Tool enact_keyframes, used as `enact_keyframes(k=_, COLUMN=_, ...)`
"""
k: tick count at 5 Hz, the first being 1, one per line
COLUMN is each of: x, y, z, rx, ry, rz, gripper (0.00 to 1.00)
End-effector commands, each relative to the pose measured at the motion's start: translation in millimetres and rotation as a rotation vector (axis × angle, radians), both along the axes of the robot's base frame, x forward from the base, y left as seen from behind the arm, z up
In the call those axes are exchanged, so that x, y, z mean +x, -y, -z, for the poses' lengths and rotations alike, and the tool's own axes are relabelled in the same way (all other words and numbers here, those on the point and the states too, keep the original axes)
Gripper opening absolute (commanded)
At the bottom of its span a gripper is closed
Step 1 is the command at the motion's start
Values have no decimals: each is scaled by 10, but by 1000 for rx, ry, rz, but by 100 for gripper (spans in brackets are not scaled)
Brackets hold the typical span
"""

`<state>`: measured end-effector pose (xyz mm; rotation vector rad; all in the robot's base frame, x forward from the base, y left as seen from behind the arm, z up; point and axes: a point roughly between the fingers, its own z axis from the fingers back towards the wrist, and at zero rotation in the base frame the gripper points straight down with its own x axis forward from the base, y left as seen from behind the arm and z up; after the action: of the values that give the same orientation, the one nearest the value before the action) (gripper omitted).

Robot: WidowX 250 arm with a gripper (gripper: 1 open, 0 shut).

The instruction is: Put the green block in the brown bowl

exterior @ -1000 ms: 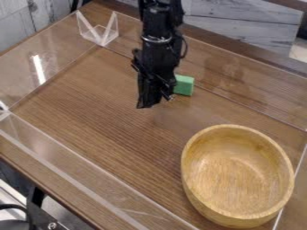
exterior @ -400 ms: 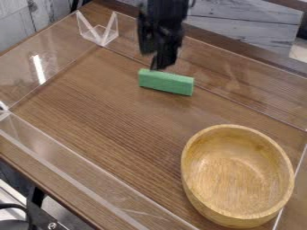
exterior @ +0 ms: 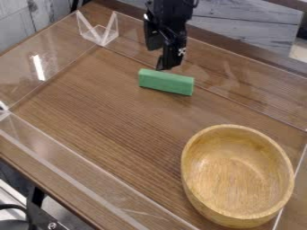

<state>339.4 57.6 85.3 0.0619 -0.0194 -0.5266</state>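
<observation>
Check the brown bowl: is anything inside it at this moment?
Nothing shows inside the brown bowl; its hollow is bare wood grain. The near inner wall is hidden by the rim. The green block lies on the table, apart from it.

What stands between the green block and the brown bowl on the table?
Nothing visible. The block lies flat on bare table, and the wood between it and the bowl is free. The gripper hangs just above the block with open jaws.

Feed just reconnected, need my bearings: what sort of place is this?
Likely a lab test bench: a wood-grain table fenced by clear plastic walls, holding only a green block and a brown bowl.
</observation>
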Motion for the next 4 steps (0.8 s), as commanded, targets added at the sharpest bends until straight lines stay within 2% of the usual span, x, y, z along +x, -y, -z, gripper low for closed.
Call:
enact_keyframes(k=1, x=140, y=-59, z=-70, rx=12, ry=80, rz=34, gripper=100)
enact_keyframes(k=2, x=195, y=-102, z=31, rx=12, ry=96, rz=59, gripper=100)
enact_keyframes(k=4, x=254, y=-156, z=219, rx=6, ry=106, rz=71, gripper=100)
